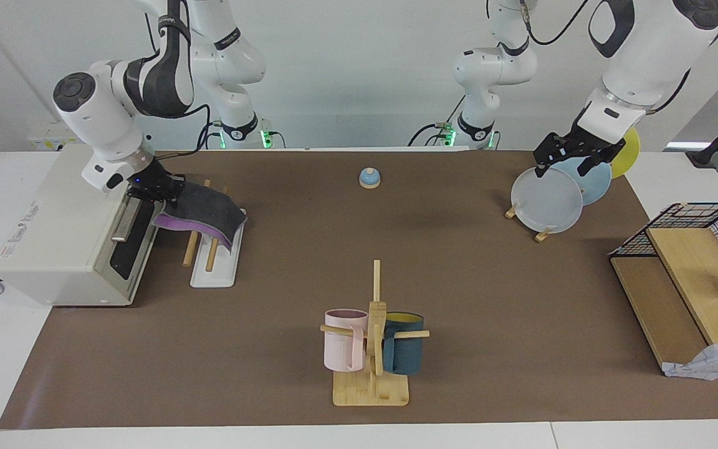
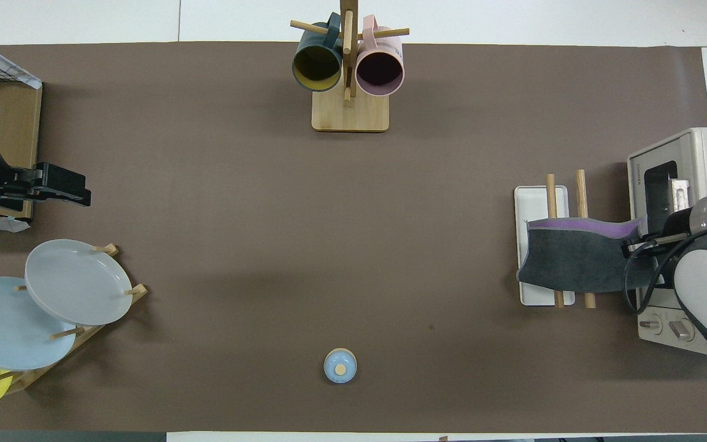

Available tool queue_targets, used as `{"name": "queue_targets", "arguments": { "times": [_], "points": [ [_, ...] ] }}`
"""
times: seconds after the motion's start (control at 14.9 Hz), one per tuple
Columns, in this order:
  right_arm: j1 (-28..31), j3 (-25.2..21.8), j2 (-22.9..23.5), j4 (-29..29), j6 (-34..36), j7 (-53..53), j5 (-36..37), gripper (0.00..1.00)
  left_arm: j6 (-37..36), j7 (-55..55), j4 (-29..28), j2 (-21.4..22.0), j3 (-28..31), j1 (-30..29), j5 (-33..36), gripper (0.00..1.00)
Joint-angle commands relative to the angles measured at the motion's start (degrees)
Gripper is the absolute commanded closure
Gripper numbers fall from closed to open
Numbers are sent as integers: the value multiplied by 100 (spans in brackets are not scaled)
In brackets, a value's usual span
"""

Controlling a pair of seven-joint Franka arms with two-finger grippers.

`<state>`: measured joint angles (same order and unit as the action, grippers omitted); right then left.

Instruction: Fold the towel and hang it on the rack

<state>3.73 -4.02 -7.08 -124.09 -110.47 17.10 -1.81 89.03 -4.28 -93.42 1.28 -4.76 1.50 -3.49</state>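
Towel, folded grey side up with a purple edge, drapes across the rack at the facing view's left. Right gripper is clamped on its end beside the toaster oven. Left gripper, fingers apart, hangs over the plates at upper right.

Towel in my right gripper: dark grey upper face, purple underside showing at its edge. Rack under it: pale wooden rods, white base. Below my left gripper: plates grey-white, light blue, yellow. Table: brown.
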Motion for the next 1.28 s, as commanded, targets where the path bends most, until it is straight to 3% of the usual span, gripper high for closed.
{"name": "queue_targets", "arguments": {
  "times": [0.0, 0.13, 0.47, 0.67, 0.87, 1.21],
  "points": [
    [75, 59, -136, -141, -71, 136, 110, 76, 1, 174, 26, 12, 54, 43, 67, 0],
    [93, 59, -136, -141, -44, 171, 110, 0, 1, 156, 26, 12, 54, 43, 67, 0],
    [93, 51, -109, 34, 104, 267, 110, 0, -34, 191, 26, 21, 19, 70, 331, 0],
    [58, 59, -74, 586, 587, 277, 110, 0, -34, 191, 26, 21, 10, 44, 331, 0],
    [23, 94, 188, 1665, 1499, 111, 110, 0, -26, 174, 34, 21, 10, 43, 331, 0],
    [-389, 112, 620, 3609, 2986, -1066, 417, 0, 27, 156, 26, 38, 10, 70, 331, 0]
  ]
}}
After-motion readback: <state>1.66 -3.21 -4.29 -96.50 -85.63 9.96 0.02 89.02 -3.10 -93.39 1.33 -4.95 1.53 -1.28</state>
